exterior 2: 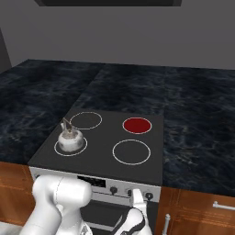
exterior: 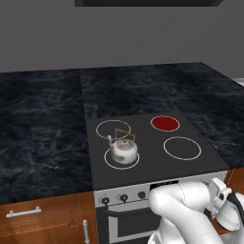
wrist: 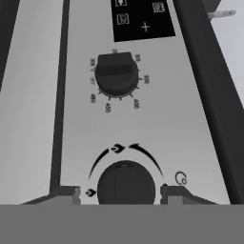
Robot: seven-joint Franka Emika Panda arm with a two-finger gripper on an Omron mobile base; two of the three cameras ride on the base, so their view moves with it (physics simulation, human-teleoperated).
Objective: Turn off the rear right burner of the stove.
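The rear right burner (exterior: 165,123) (exterior 2: 137,125) glows bright red on the black glass top of the stove (exterior: 147,157) (exterior 2: 101,137). In the hand view my gripper (wrist: 121,193) is pressed close to the silver front panel. Its two fingertips (wrist: 69,193) stand either side of a round dark knob (wrist: 126,186) with arrow marks around it. Narrow gaps show between the tips and the knob, wider on the left, so the jaws read as open around it. The arm reaches low in front of the stove in both base views.
A silver kettle (exterior: 124,150) (exterior 2: 69,140) sits on the front left zone. Above the flanked knob is a numbered dial (wrist: 116,74) and a black display (wrist: 143,19). Dark marble counters flank the stove, with wooden cabinets (exterior: 28,219) below.
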